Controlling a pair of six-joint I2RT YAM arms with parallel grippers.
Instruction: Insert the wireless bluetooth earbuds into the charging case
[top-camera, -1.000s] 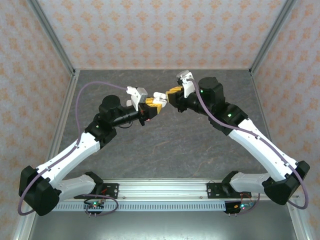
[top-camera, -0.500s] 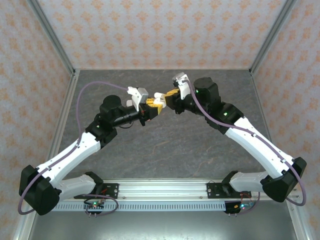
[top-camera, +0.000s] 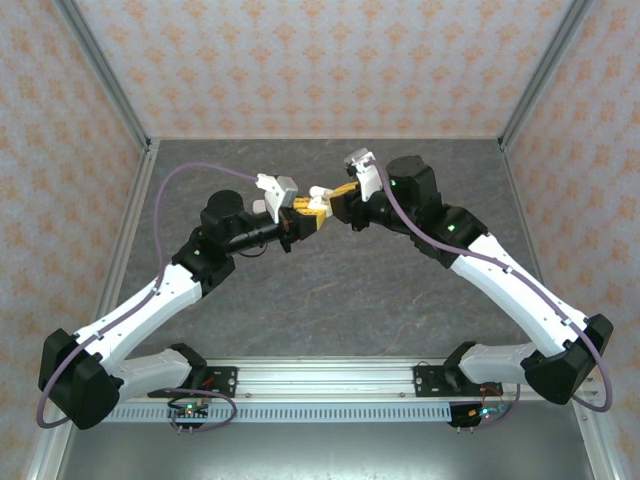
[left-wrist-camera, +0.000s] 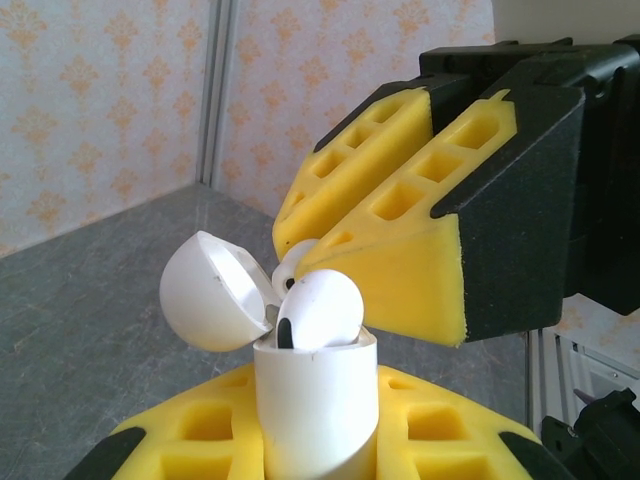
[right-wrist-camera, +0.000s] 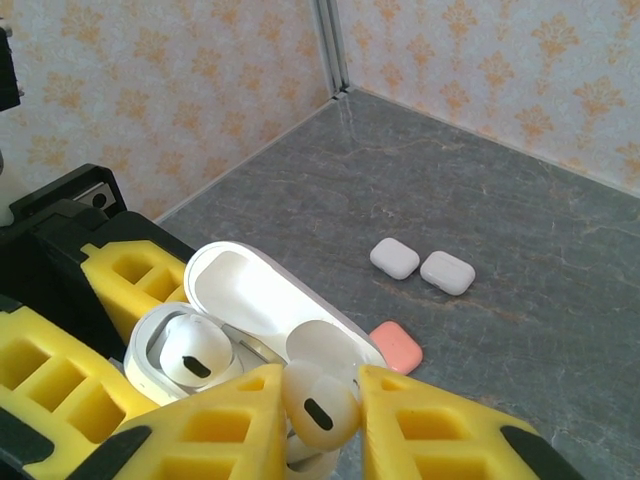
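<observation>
Near the middle of the table (top-camera: 330, 300), left gripper (left-wrist-camera: 318, 445) clamped tight on the charging case (left-wrist-camera: 315, 390), held upright with lid swung open. Seated in one well: a white earbud (left-wrist-camera: 322, 310). Just beyond, reaching in from the right, right gripper (right-wrist-camera: 322, 392) starting to open around a second earbud (right-wrist-camera: 318, 408) (white too, dark slot showing), poised right at the case mouth. Farther back on the table: coral-pink case (right-wrist-camera: 397, 346), then two white closed cases (right-wrist-camera: 395, 258) side by side.
</observation>
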